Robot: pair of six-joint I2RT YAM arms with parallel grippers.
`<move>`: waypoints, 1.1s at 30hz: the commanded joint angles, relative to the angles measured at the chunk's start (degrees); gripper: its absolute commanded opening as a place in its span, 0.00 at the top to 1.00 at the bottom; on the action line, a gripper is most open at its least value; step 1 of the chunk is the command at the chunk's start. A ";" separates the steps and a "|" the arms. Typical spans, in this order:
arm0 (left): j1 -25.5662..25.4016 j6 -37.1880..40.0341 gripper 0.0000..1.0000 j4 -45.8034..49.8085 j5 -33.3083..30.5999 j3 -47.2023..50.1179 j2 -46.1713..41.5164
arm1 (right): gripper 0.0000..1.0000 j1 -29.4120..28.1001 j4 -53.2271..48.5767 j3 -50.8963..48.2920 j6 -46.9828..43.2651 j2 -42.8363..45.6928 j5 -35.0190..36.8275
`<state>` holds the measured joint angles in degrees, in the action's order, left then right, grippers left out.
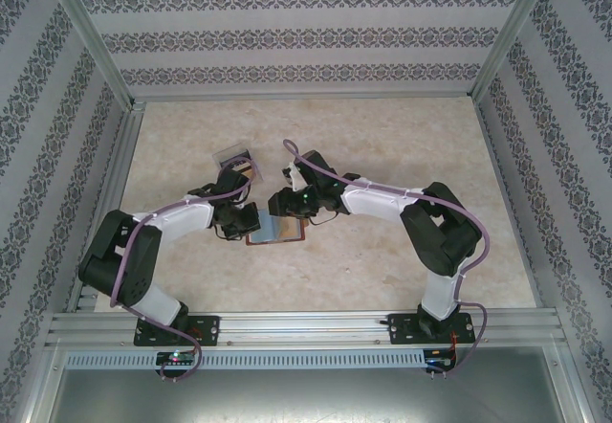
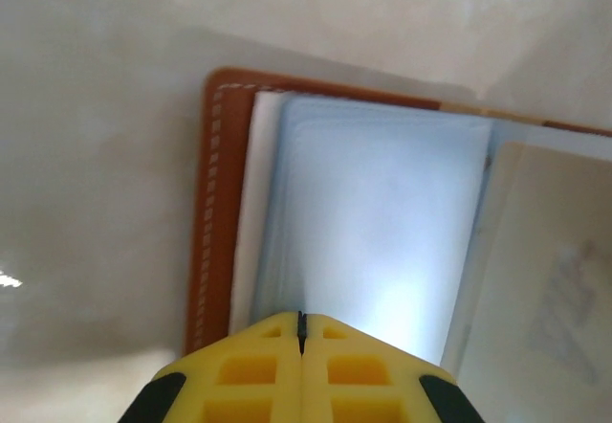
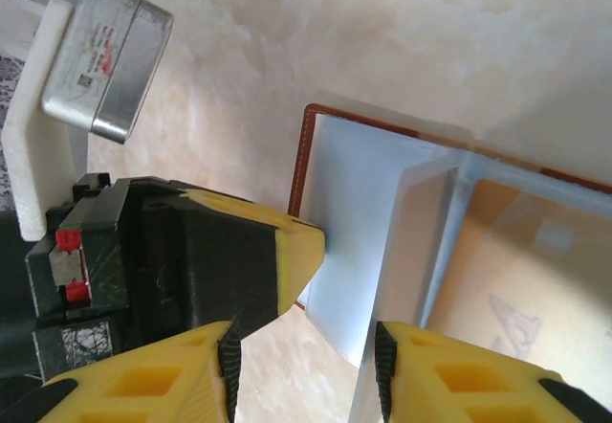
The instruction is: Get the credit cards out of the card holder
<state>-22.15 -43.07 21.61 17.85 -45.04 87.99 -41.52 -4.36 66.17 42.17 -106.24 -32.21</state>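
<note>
The card holder [image 1: 277,231] is lying open on the marbled beige table [image 1: 382,155] between the two grippers. It is a thin, flat bifold, with a stitched brown leather-like rim framing smooth, glossy blue-grey panels. The left gripper [image 2: 301,320] is resting on its left panel, blocky yellow fingers pressed tight together. The right gripper [image 3: 306,346] is hanging over the fold with fingers spread apart, and a pale panel is standing up beside one of them.

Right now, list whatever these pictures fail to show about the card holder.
- Top external: the card holder is small, partly covered by the left gripper and right gripper.
- Left wrist: glare on the blue-grey panel hides whether cards sit inside.
- Right wrist: the frame edge cuts off the holder's right side; the print on the tan panel is blurred.
</note>
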 commanded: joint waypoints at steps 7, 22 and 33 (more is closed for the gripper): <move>3.02 3.28 1.00 8.70 -3.94 -0.44 -8.02 | 0.53 -1.77 2.67 3.95 2.34 -5.70 -4.14; 3.15 2.75 0.99 2.64 3.35 -0.74 -7.31 | 0.59 -0.25 0.40 2.39 1.38 -4.49 0.28; 2.99 2.21 1.00 -0.19 4.50 -1.14 -2.96 | 0.65 0.91 -0.92 1.68 1.25 -7.18 1.44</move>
<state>-19.38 -40.80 23.38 21.41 -45.36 83.26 -40.64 -4.49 68.49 43.77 -112.14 -31.92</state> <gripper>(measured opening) 0.055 0.356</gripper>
